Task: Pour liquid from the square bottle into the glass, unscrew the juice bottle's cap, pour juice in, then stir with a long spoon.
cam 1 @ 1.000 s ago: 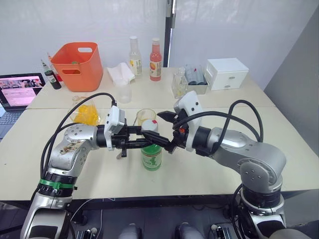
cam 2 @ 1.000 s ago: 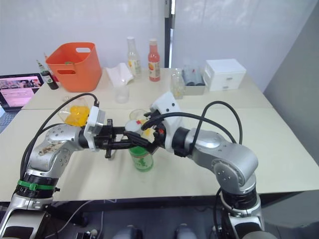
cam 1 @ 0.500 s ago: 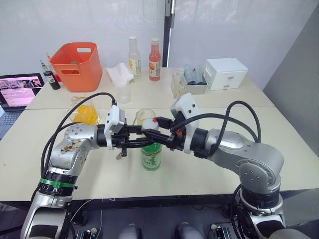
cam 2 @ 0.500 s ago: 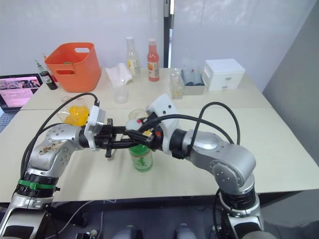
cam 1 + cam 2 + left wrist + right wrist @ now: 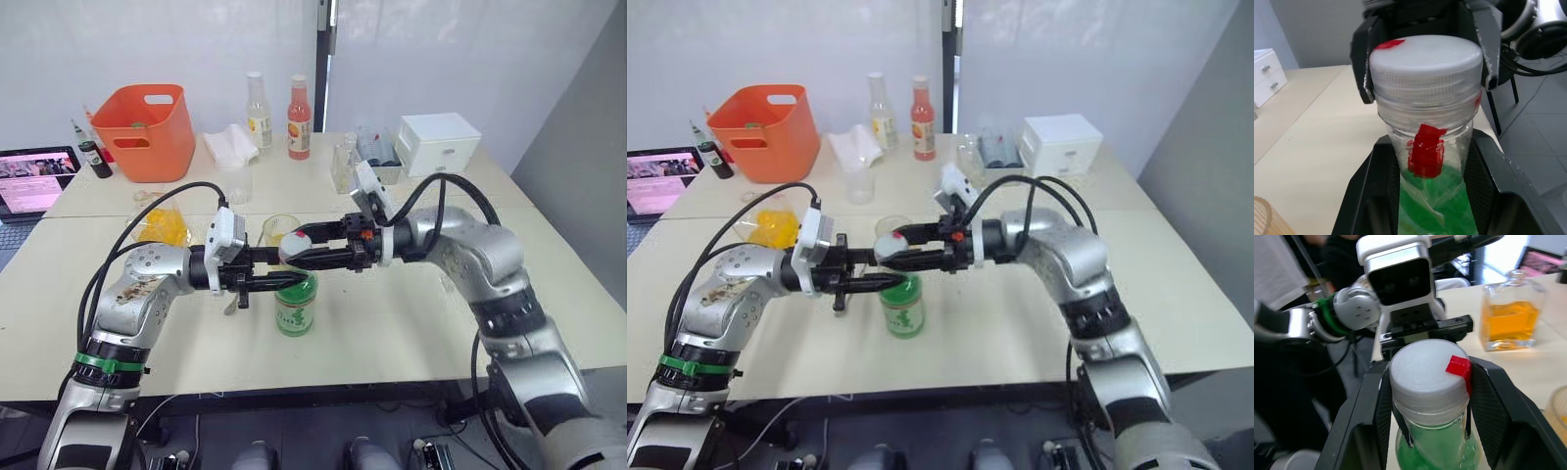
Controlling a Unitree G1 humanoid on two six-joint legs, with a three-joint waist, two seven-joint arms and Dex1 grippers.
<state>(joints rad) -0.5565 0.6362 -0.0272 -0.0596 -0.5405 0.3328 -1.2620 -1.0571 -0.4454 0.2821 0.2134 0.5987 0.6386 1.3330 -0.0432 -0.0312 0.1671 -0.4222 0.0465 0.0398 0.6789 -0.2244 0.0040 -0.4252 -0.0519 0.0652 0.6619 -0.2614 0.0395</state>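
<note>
both grippers clamp juice bottle (image 5: 295,304), cap (image 5: 297,247)

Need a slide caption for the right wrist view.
Right pincer clasps the white cap of the juice bottle; square bottle behind.

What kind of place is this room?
Probably a robot test lab, not a kitchen: plain tables against white walls, a laptop beside an orange bucket, and white desk drawers.

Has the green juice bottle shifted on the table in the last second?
No. The juice bottle stands just in front of the glass, as before, held by the left gripper.
</note>
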